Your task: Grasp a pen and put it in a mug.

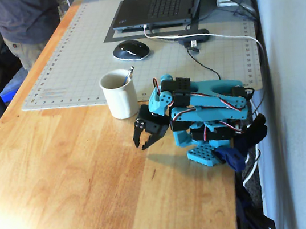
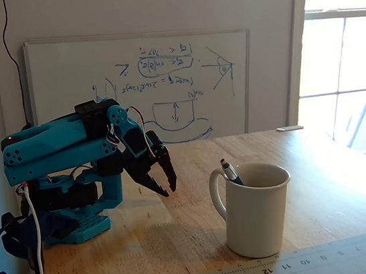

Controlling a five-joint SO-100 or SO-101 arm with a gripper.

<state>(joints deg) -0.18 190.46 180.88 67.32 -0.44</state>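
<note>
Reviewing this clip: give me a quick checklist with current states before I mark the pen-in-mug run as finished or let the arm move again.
1. Pen inside mug, tip leaning over the rim: ok.
2. Mug upright on the wooden table: ok.
3. Hand empty: ok.
4. Hand apart from the mug, folded near the arm's base: ok.
5. Fingers slightly parted: ok.
6. Pen's depth in the mug: cannot tell.

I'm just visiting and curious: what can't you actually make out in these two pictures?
- The slim dark pen: only its silvery tip shows in both fixed views; the cream-white ceramic mug hides the rest.
- The black two-finger gripper: too small to tell whether its jaws are open.
- The whiteboard scribbles: too blurred to read.
- The person: cut off by the top edge.
</note>
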